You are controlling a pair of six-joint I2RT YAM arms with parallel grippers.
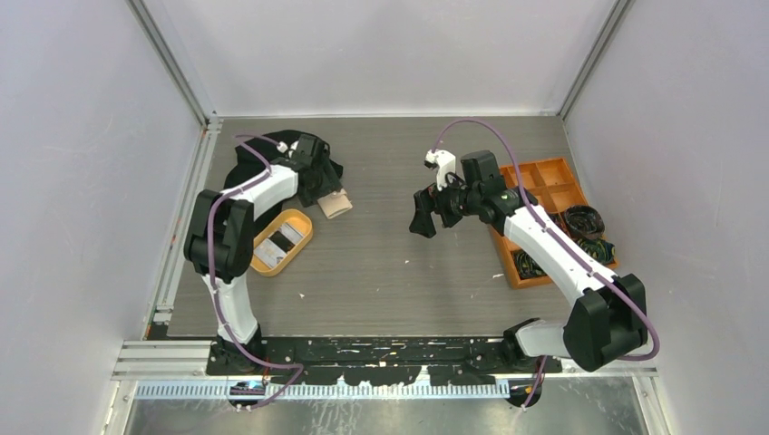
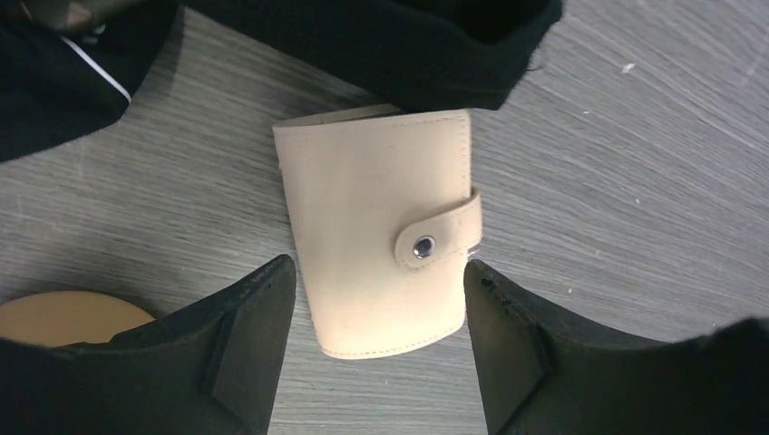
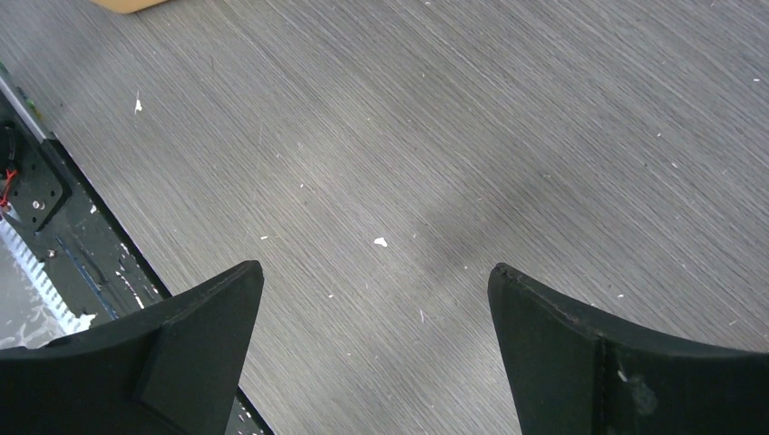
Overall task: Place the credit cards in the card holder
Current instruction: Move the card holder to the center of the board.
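Observation:
The card holder [image 2: 372, 227] is a beige folded wallet with its snap tab fastened, lying on the table; it also shows in the top view as the card holder [image 1: 336, 204]. My left gripper [image 2: 379, 265] [image 1: 319, 184] straddles its near half, and both fingertips are closing toward its side edges. The credit cards [image 1: 279, 237], pale with dark print, lie in the orange oval tray [image 1: 299, 237] just in front of my left arm. My right gripper [image 3: 376, 281] [image 1: 423, 223] hangs open over bare table at mid-table, holding nothing.
Black cloth [image 2: 390, 45] [image 1: 258, 163] lies bunched just behind the card holder. An orange compartmented box [image 1: 542, 181] with dark cables in it stands at the right. The tray's rim [image 2: 63, 317] shows beside my left finger.

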